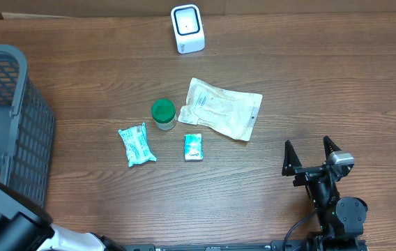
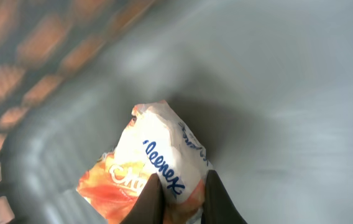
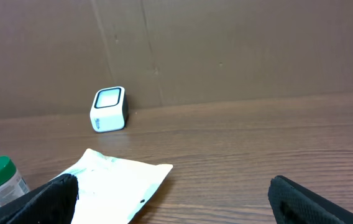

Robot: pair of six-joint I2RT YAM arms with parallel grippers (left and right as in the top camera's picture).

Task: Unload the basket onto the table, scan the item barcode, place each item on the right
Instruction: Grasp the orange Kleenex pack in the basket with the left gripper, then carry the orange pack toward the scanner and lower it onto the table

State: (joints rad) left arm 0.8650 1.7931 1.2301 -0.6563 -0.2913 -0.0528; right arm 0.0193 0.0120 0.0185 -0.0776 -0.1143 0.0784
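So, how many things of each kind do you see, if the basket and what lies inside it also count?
Scanner: 1
Basket: 1
Jar: 1
Pouch: 1
Teal-white packs: 2
Kleenex pack, in the basket: 1
Total: 7

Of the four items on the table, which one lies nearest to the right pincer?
The large crumpled white pouch. It lies furthest right, closest to the right pincer; the green-lidded jar, small box and teal packet lie further left.
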